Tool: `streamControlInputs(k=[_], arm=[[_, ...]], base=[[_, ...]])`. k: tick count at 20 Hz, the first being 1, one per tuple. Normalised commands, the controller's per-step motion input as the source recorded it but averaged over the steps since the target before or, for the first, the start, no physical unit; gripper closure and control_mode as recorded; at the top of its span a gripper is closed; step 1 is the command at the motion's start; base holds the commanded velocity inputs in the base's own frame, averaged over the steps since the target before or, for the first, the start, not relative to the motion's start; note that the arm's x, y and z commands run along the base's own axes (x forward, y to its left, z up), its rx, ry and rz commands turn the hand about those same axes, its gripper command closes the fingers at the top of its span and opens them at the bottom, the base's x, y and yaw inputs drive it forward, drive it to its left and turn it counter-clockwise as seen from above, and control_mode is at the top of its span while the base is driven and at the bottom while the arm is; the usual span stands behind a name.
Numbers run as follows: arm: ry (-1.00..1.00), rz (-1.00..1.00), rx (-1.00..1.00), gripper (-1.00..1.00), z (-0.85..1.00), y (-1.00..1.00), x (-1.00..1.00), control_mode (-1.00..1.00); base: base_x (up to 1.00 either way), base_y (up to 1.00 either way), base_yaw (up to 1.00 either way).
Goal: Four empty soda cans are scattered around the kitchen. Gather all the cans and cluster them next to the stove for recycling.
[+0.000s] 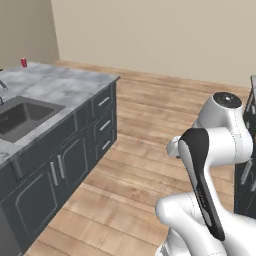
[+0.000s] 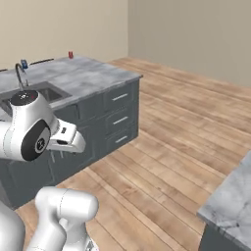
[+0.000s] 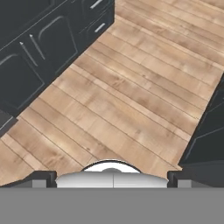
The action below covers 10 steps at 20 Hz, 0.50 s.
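Observation:
A red soda can stands upright at the far corner of the grey marble island counter; the right base view also shows this can. A small blue thing that may be another can stands behind the faucet. My gripper hangs over the wooden floor between the cabinets, well away from the cans. Its two dark fingertips stand wide apart, open, with nothing between them. The stove is out of view.
The island holds a sink with a faucet and has dark cabinet fronts. A second marble counter with dark cabinets lies to my right. Wooden floor runs between them.

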Motion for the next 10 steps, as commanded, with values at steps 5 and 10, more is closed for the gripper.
streamControlInputs(k=[5,10], arm=[[0.0,0.0,0.0,-1.0,0.0,0.0,0.0,1.0],[0.0,0.0,0.0,-1.0,0.0,0.0,0.0,1.0]], base=[[0.63,0.41,-0.3],[0.71,0.45,-0.28]])
